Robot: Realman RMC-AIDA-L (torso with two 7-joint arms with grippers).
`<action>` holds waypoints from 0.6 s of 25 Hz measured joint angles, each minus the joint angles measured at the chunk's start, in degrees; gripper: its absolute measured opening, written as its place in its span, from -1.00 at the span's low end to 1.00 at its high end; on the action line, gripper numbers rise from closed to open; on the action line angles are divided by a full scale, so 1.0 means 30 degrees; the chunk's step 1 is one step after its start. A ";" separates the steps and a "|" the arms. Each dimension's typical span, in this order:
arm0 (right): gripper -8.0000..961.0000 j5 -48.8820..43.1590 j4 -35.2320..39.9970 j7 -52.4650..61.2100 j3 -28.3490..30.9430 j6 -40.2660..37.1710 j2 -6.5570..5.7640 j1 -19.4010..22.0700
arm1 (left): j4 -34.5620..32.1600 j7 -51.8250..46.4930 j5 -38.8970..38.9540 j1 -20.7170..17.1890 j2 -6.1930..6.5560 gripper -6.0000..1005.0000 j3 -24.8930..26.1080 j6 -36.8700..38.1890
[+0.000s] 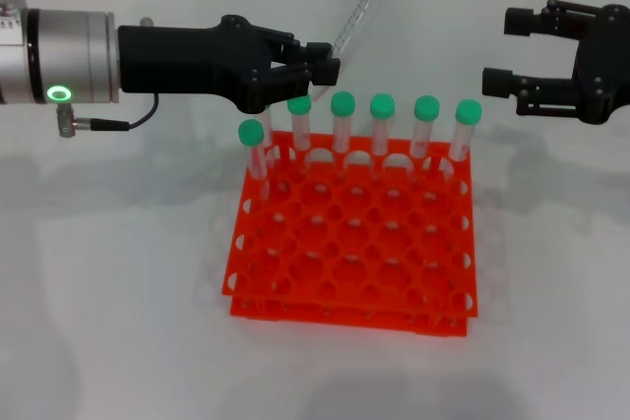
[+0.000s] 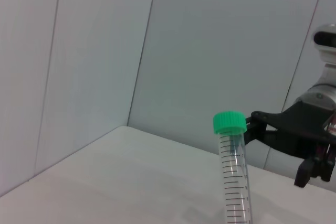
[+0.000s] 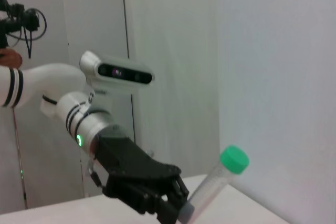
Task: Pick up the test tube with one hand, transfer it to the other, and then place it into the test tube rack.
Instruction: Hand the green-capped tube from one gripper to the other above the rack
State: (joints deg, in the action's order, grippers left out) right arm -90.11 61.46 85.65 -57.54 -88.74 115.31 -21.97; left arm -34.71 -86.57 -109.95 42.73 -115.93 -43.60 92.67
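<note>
Above the far edge of the desk, just behind the test tube rack (image 1: 356, 231), I have the left gripper (image 1: 317, 68) clamped on the lower end of the test tube (image 1: 369, 2), which leans up and toward the right side with its green cap highest. The right gripper (image 1: 507, 51) hangs over the right side of the desk, well apart from the tube, its fingers spread wide and holding nothing. Six other capped tubes (image 1: 383, 130) stand in the rack's far row, so the near rows of holes are free. I judge the tube to be light, stiff and smooth-walled plastic, likely to slip or pivot in a loose pinch, and thin enough that I would not squeeze hard. For the handover I would take it on the bare clear shaft just under the cap, between the cap and the left fingers, leaving the bottom end free to go into a hole. From the left wrist view the cap and graduated shaft (image 2: 233, 166) show clear of any obstruction, with the right gripper (image 2: 294, 140) waiting beyond.
</note>
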 joint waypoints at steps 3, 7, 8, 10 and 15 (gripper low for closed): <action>0.61 0.0328 0.0052 0.0008 -0.0055 -0.0087 0.0001 -0.0001 | 0.0000 0.0029 0.0006 -0.0050 -0.0001 -0.63 0.0000 -0.0007; 0.61 0.0576 0.0082 0.0013 -0.0176 -0.0155 0.0002 -0.0040 | 0.0000 0.0046 0.0006 -0.0063 0.0000 -0.63 -0.0001 -0.0013; 0.61 0.0591 0.0082 0.0013 -0.0225 -0.0162 0.0002 -0.0054 | -0.0001 0.0067 0.0006 -0.0063 0.0000 -0.63 0.0003 -0.0013; 0.61 0.0631 0.0082 0.0011 -0.0351 -0.0143 0.0010 -0.0095 | -0.0001 0.0129 0.0006 -0.0064 0.0000 -0.63 0.0029 -0.0012; 0.61 0.1211 0.0082 -0.0020 -0.1152 0.0718 0.0032 -0.0134 | -0.0002 0.0180 0.0007 -0.0122 -0.0022 -0.63 0.0053 0.0042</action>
State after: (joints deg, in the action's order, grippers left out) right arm -86.47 61.71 85.59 -61.00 -86.59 115.40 -22.37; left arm -34.72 -86.03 -109.93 42.36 -115.99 -43.44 92.80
